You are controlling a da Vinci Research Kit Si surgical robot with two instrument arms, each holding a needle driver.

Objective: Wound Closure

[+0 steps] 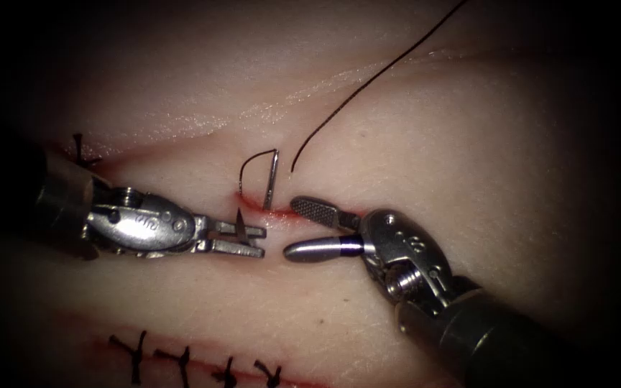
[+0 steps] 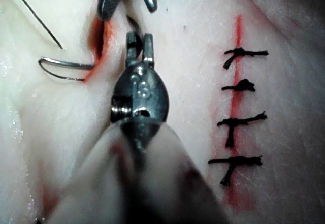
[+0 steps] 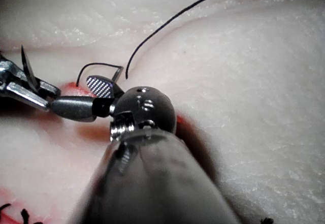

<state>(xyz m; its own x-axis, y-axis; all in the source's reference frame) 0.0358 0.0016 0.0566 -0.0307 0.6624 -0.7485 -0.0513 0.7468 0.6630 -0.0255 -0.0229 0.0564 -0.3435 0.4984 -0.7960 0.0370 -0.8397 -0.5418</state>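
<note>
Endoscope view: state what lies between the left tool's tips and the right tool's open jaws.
In the endoscope view, bare tissue with the cut's red edge separates the left tool from the right tool. The needle stands above that gap.

Bright centre, dark rim in the endoscope view.
Light fell from above onto the pale, moist pork tissue (image 1: 425, 144), fading into heavy black vignette at the edges; glints showed on the right arm's steel claw (image 1: 310, 230), and the wrist views' near shafts were blurred.

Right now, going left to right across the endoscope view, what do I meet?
Tied stitch → left tool, fingers shut on a dark sliver → needle standing in the cut → right tool, fingers open, empty.
</note>
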